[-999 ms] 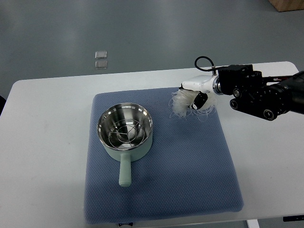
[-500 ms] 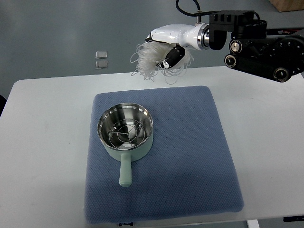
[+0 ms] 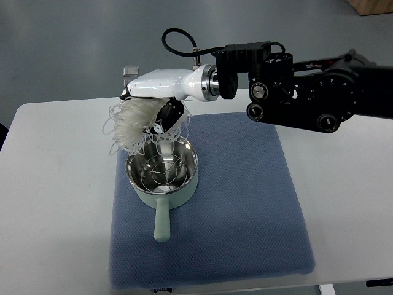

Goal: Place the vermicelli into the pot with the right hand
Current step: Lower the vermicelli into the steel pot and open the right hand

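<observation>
White vermicelli [image 3: 130, 126] is clamped in the right hand [image 3: 161, 106], fingers [image 3: 164, 117] clenched around the bundle, hanging over the pot's [image 3: 162, 171] rim at its 11 o'clock. Pickup and carry look done; release into the pot is left. Half a second back the hand was high beyond the table [image 3: 55, 184] edge, at 1 o'clock from the pot; it has since swung left and down. Blue mat [image 3: 245, 215] and pot haven't moved.

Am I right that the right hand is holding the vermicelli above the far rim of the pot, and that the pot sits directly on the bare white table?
Not quite. The top view shows the right hand holding the vermicelli above the far rim of the pot, but the pot sits on a blue mat, not directly on the white table.
</observation>
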Action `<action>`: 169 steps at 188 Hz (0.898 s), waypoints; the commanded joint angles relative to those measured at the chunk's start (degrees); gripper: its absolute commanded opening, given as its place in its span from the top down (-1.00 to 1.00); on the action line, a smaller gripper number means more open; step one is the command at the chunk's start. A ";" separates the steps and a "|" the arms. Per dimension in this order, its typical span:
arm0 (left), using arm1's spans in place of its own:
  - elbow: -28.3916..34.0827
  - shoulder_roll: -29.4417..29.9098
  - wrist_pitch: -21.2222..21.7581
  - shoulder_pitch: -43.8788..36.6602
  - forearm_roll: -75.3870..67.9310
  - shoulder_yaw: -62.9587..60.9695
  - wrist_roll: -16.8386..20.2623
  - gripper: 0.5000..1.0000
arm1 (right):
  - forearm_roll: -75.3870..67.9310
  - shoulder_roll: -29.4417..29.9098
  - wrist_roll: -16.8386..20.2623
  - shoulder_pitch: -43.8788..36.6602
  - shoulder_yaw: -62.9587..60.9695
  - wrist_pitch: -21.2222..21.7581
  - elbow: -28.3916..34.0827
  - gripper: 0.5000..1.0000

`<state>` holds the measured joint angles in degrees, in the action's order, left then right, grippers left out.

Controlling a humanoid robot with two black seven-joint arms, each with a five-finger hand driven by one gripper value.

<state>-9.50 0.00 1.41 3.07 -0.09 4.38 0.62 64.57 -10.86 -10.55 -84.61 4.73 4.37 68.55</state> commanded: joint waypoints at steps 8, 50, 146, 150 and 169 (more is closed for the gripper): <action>0.01 0.00 0.00 0.00 0.00 0.01 0.00 -1.00 | 1.17 2.16 -0.09 4.10 0.99 0.11 -0.44 1.00; 0.01 0.00 0.00 0.00 0.00 0.01 0.00 -1.00 | 3.63 3.12 0.00 7.35 1.87 -0.42 -2.81 1.00; 0.01 0.00 0.00 0.00 0.00 0.01 0.00 -1.00 | 5.21 2.42 0.00 9.55 1.69 -4.55 -5.71 -0.67; 0.01 0.00 0.00 0.00 0.00 0.01 0.00 -1.00 | 5.21 2.33 0.00 9.55 1.60 -4.55 -5.71 -0.67; 0.01 0.00 0.00 0.00 0.00 0.01 0.00 -1.00 | 5.13 2.07 0.00 9.37 1.16 -4.64 -5.71 -0.68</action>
<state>-9.49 0.00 1.39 3.08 -0.09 4.39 0.61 69.82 -8.52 -10.55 -75.09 6.27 -0.17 62.82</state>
